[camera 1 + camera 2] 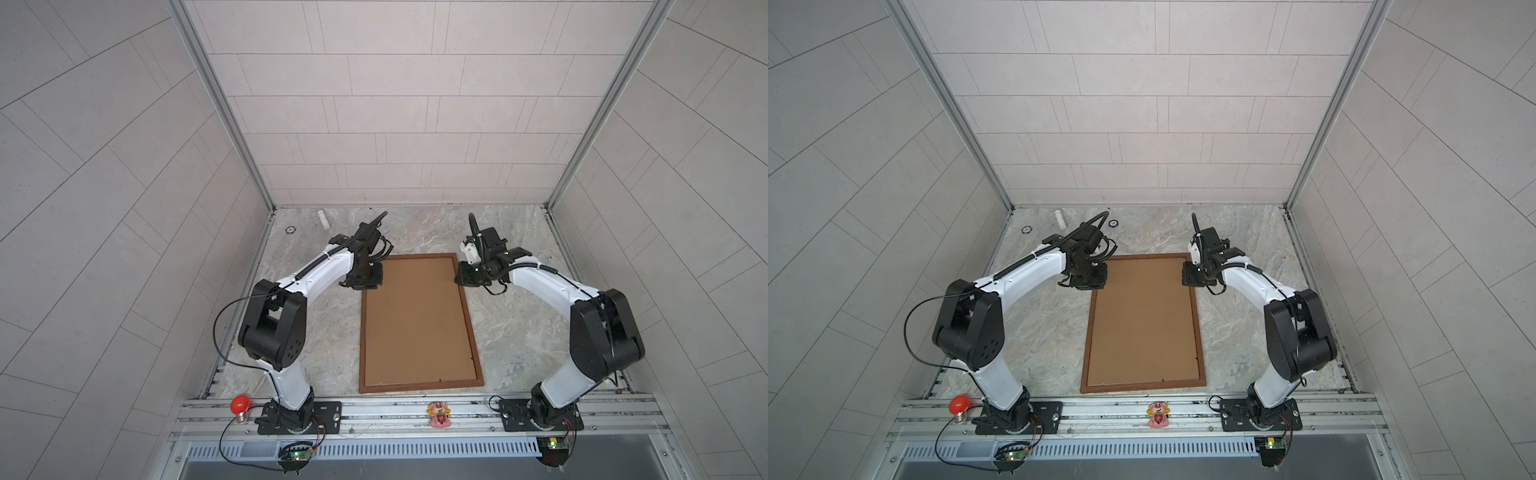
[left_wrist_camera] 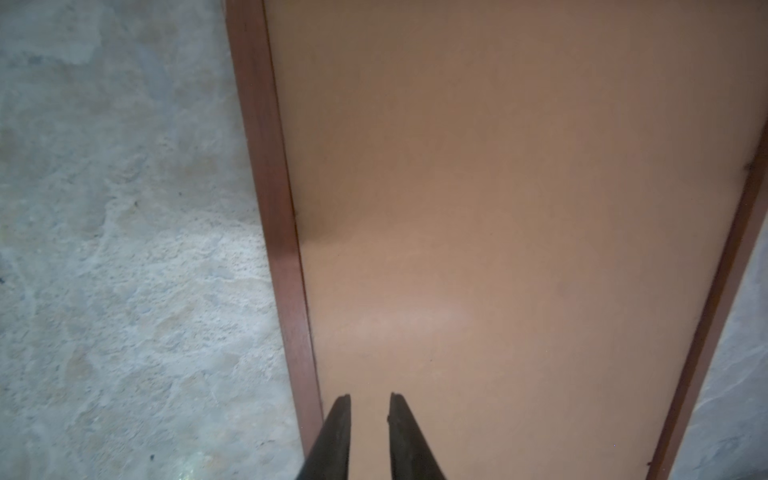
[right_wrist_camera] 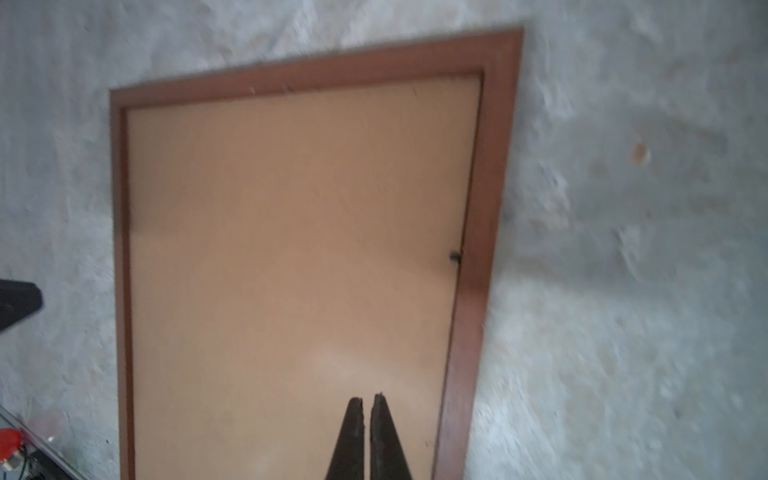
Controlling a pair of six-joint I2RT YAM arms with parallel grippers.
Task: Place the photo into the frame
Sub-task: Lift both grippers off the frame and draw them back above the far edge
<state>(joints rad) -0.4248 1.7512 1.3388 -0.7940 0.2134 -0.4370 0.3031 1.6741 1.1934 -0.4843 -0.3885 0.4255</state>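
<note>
Lying flat at the centre of the table (image 1: 316,332), the frame (image 1: 419,385) holds a brown backing board (image 1: 417,324) inside its rails. Left gripper (image 2: 370,399): fingers slightly apart, gripping nothing, tips over the board near the far left corner. Right gripper (image 3: 367,398): fingers pressed together, empty, over the board near the right rail.

frame (image 1: 420,386) is reddish brown, board (image 1: 415,320) tan, table (image 1: 519,328) mottled grey.

Lab robot cell — panelled walls (image 1: 395,104), aluminium mounting rail (image 1: 382,409).
</note>
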